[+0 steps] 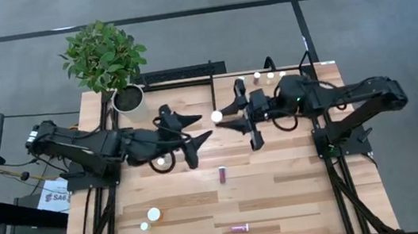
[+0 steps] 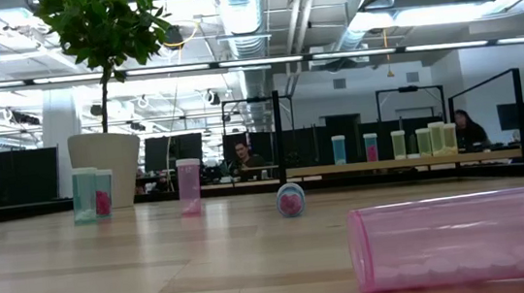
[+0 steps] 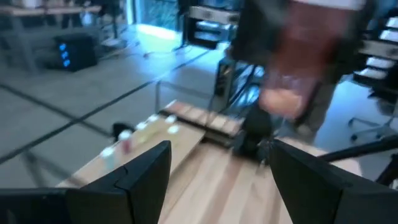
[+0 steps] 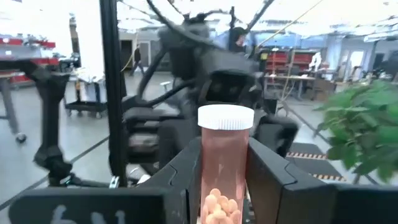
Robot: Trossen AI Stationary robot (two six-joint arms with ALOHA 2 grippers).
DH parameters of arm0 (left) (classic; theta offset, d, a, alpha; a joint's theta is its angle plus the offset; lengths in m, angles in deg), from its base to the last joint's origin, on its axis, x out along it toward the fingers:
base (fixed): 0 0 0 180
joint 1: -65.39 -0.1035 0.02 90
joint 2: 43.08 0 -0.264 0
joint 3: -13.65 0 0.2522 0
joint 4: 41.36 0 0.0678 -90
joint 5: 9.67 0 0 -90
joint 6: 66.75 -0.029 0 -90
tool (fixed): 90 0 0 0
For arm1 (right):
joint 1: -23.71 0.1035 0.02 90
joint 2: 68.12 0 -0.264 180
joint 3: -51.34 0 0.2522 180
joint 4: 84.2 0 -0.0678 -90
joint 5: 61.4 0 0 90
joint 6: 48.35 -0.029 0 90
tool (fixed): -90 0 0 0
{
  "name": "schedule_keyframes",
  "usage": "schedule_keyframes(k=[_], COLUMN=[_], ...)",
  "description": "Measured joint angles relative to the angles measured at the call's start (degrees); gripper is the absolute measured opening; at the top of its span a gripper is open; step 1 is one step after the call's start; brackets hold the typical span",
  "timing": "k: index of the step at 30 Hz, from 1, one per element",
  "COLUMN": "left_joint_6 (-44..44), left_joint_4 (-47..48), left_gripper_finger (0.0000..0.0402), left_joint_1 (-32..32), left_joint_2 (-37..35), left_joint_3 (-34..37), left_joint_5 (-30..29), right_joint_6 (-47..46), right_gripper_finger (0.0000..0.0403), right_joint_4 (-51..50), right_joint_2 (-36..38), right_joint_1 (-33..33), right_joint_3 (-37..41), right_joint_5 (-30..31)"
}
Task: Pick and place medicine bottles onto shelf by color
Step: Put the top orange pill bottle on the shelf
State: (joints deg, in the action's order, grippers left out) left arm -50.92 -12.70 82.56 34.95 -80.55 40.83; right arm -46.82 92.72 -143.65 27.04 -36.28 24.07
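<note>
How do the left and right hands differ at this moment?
The left hand is open; the right hand is partly closed. The left hand is empty; the right hand holds an orange medicine bottle upright, white cap up. Both hover above the table, tips facing each other.

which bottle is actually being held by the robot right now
The orange-bodied, white-capped bottle, upright between the right gripper fingers above the table centre. The others rest on the table or the shelf, untouched.

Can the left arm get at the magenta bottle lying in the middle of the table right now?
Probably yes. The left gripper is open and empty, and the magenta bottle lies on bare wood close in front of it, nothing between.
</note>
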Motion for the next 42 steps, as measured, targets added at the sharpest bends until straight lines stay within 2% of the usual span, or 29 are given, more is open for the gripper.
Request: schedule_keyframes(k=[8, 13, 18, 31, 35, 42], left_joint_6=[-13.79, -13.94, -13.75, -14.68, -14.88, -15.16], left_joint_4=[-14.33, -17.69, -20.31, -23.03, -23.00, -22.97], left_gripper_finger=[0.0254, 0.0254, 0.0254, 0.0251, 0.0219, 0.0112], left_joint_1=[-2.20, -4.37, -6.31, -9.20, -9.20, -9.24], left_joint_2=[3.04, 3.73, 4.42, 5.58, 5.58, 5.54], left_joint_3=[0.03, 0.02, -0.02, 0.07, 0.07, 0.07], left_joint_5=[-0.28, -2.78, 4.59, 9.31, 9.33, 11.15], right_joint_6=[-0.22, -3.07, -3.07, -3.07, -3.06, -3.07], right_gripper_finger=[0.0118, 0.0118, 0.0118, 0.0118, 0.0118, 0.0118], right_joint_4=[0.58, 1.30, 0.32, -0.20, -0.23, -0.36], right_joint_2=[1.50, 1.66, 1.66, 1.62, 1.62, 1.63], right_joint_1=[-4.03, -5.60, -6.70, -7.18, -7.18, -7.18], right_joint_3=[0.02, 0.00, 0.00, 0.00, 0.00, 0.00], right_joint_5=[0.15, 0.03, -1.02, -1.60, -1.62, -1.80])
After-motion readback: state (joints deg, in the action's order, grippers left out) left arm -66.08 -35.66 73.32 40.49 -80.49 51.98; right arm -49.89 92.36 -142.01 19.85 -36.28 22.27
